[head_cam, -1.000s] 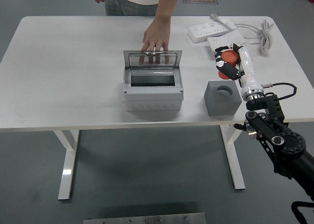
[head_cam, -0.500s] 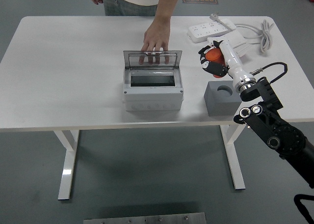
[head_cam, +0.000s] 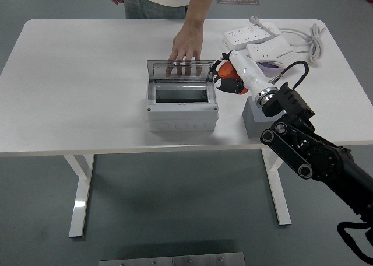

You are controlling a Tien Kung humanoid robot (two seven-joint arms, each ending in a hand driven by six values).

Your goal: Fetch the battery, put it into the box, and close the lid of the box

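Note:
A grey box (head_cam: 181,110) stands mid-table with its clear lid (head_cam: 180,71) raised upright at the back. A person's hand (head_cam: 186,44) rests against the lid from the far side. My right hand (head_cam: 224,79) hovers just right of the lid, shut on an orange-red battery (head_cam: 225,76). The grey holder block (head_cam: 256,117) stands to the right of the box, half hidden by my right forearm. My left arm does not show.
Two white power strips (head_cam: 254,39) with a coiled cable (head_cam: 313,39) lie at the back right. The person stands at the far edge. My black right arm (head_cam: 309,155) crosses the table's near right edge.
My right hand has carried the battery leftward from above the holder block to beside the box lid. The person's hand has stayed on the lid.

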